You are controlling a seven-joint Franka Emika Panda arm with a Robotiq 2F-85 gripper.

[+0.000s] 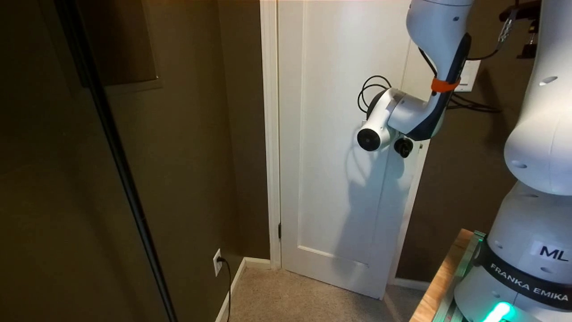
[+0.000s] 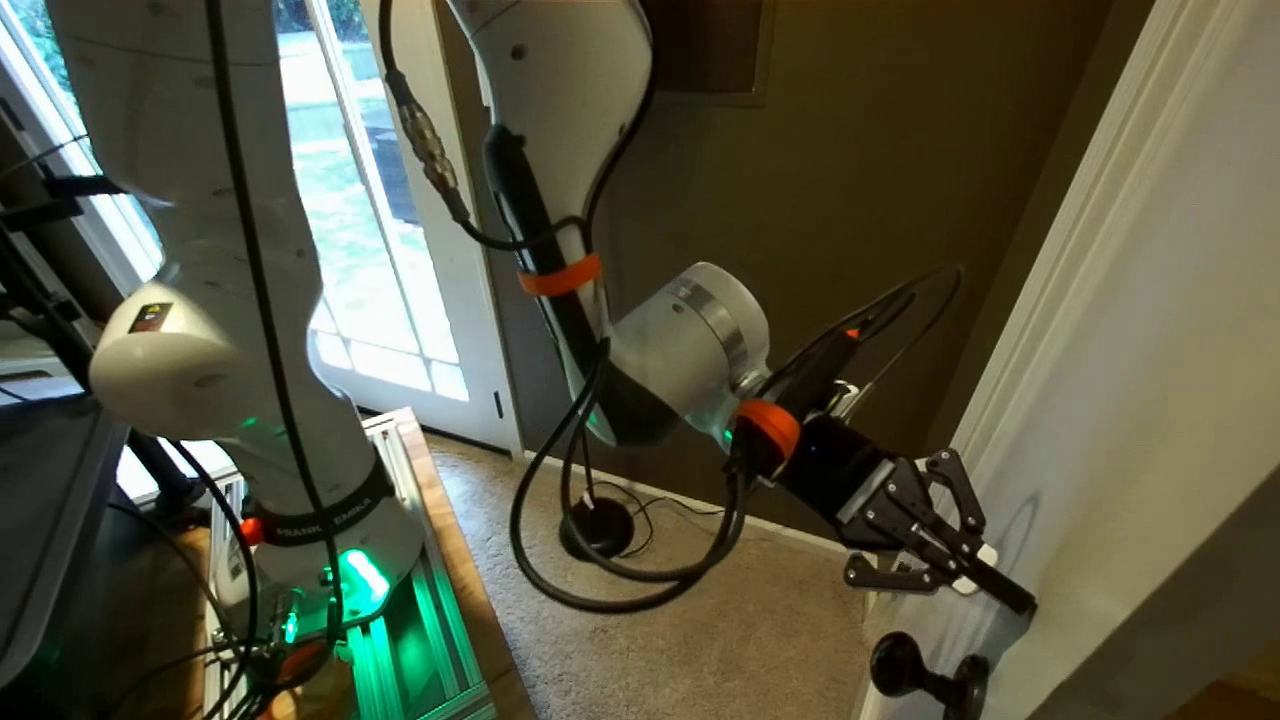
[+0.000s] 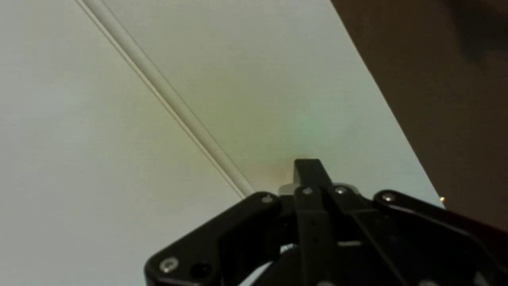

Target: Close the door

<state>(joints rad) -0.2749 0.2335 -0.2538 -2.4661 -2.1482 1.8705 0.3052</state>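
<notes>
Here's the claw (image 2: pixel 1004 586), pressed together, seemingly touching the door (image 1: pixel 333 165) near its knob (image 2: pixel 897 664); free-edge side, likely for leverage when pushing

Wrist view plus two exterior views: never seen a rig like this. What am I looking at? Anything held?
The machine is a white, jointed robot arm on a wood-edged stand, ending in a black two-finger gripper. Both exterior views are shot from outside the robot; the wrist view is shot from the wrist, looking past the gripper at a tall, flat white door. That door stands ajar; its dark, round knob shows below the gripper in an exterior view. The gripper's fingers are together. A slim black tip pokes out past them; I can't tell whether it's a held piece or part of a finger, or whether it touches the door.
</notes>
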